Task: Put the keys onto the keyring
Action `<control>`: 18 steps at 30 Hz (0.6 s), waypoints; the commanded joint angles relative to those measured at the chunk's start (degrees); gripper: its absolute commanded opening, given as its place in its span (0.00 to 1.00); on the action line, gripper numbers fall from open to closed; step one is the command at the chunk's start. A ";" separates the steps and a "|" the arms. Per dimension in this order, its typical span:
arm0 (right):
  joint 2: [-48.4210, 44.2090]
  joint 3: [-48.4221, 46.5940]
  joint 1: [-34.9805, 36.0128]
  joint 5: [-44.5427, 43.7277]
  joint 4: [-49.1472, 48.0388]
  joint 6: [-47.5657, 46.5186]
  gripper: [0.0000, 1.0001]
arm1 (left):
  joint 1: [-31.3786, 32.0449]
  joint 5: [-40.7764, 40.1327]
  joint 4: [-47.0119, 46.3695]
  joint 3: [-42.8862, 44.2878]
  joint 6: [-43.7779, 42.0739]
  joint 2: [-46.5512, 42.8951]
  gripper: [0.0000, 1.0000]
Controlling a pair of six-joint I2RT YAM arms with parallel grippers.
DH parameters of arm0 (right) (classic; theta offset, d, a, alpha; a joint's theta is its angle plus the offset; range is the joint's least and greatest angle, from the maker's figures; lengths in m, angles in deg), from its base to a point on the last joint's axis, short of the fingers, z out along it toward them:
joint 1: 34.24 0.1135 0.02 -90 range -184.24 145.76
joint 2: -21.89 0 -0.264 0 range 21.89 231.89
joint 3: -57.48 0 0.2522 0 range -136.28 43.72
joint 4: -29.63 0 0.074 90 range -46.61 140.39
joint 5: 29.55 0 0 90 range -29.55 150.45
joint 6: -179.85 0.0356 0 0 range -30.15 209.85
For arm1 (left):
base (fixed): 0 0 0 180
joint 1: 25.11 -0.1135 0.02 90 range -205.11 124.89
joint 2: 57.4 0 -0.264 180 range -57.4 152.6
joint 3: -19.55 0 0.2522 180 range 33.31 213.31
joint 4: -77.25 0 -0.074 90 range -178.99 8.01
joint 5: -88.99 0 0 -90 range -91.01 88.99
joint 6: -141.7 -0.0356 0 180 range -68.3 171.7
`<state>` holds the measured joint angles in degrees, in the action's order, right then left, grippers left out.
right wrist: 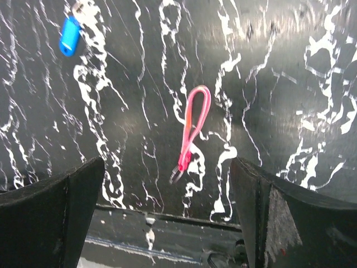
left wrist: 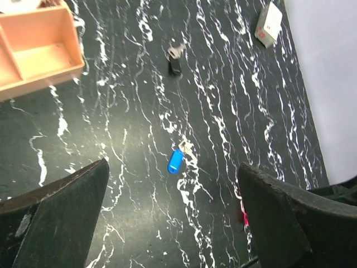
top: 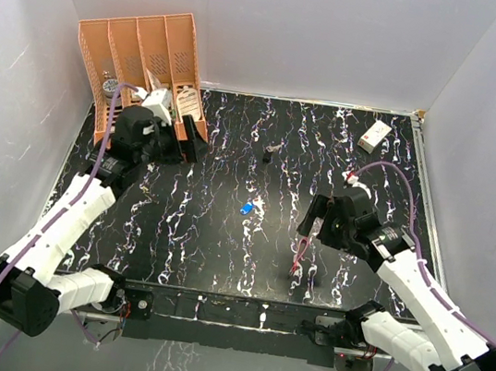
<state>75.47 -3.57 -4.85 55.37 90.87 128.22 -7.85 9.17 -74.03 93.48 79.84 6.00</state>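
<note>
The left fingers [left wrist: 56, 223] were wide apart and held nothing. They were thick, dark and dull, with rough worn edges, and they hung above the surface [top: 212, 236] without touching it. Between them, down on the surface, lay the blue key [left wrist: 175, 161]. It was tiny, smooth and bright, with a rounded head, and it had bare room all around it.

The right fingers [right wrist: 50, 212] were wide apart too, and they held nothing. In the right wrist view the keyring [right wrist: 192, 131] lay on the surface between them, touching neither one. It was a thin pink-red strap bent into a long, narrow loop, with a small dark metal end that pointed toward the near edge. That edge, a dark strip, was close by. The blue key sat well apart from the keyring, up toward the middle of the surface.

The dark key [left wrist: 175, 62] lay farther back, alone, with a small silvery bit at one end. It was too small to see its shape well.

The surface was flat, black and a bit shiny, with thin white wiggly lines like marble. An orange rack [top: 147, 49] made of plastic, with upright slots, leaned in the far left corner, just beside the left arm. A small white box [top: 374, 135] lay in the far right corner. Plain white walls [top: 300, 25] stood on three sides, and most of the middle was open
</note>
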 commanded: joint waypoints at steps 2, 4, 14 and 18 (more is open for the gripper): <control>-3.66 4.95 0.96 2.96 1.23 3.39 0.94 | 6.57 -2.83 1.17 -1.56 0.91 -0.01 0.99; -4.17 6.21 1.27 3.71 0.90 3.96 0.93 | 9.07 -4.77 1.46 -1.31 0.96 0.51 0.99; 1.44 9.36 3.35 5.99 -5.06 5.14 0.86 | 15.76 -9.98 1.30 1.23 0.69 3.47 0.95; 3.43 9.42 4.39 5.95 -7.15 5.59 0.80 | 16.88 -10.65 1.81 1.95 0.27 3.83 0.93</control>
<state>77.94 6.14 -1.42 61.05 88.93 132.48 7.97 0.45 -73.06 92.58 80.43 10.09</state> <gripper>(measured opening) 0.822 0.943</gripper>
